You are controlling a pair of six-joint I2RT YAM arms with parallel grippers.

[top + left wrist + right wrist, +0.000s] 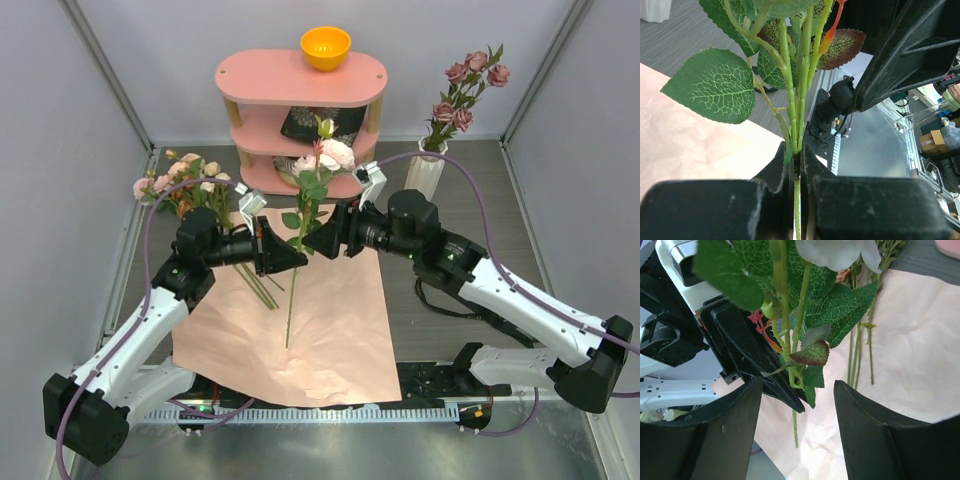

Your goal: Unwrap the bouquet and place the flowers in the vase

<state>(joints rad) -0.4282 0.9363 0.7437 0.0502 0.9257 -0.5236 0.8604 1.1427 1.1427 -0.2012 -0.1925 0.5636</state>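
**Top external view.** At the middle of the frame the left pincer [296,258] and the right pincer [316,243] meet tip to tip around one flower [335,153], which stands upright with its pale pink bloom above them and its thin stem hanging down over the wrapping paper [330,340]. From here the arms hide how the jaws stand. The paper lies flat and unfolded on the tabletop [500,200]. The loose flowers [185,178] lie at the paper's upper left corner, their stems partly behind the left arm. The vase [424,172] stands at the upper right and holds mauve roses. A pink shelf [300,78] at the top centre carries an orange bowl [326,47].

**Left wrist view.** The left pincer [797,160] is pressed together on the flower's green stem [799,125], low in the frame. Leaves fill the upper half and the bloom is cut off at the top. The right pincer [910,50] is a dark, blurred mass at the upper right.

**Right wrist view.** The right pincer [797,390] is spread, and its two fingers [725,430] stand well apart at the bottom, with the stem [795,430] between them and touching neither. The left pincer [750,350] grips the stem at centre left. Only the lower edge of the bloom shows at the top. Stems of the loose flowers [860,350] lie on the paper [920,340] at the right.
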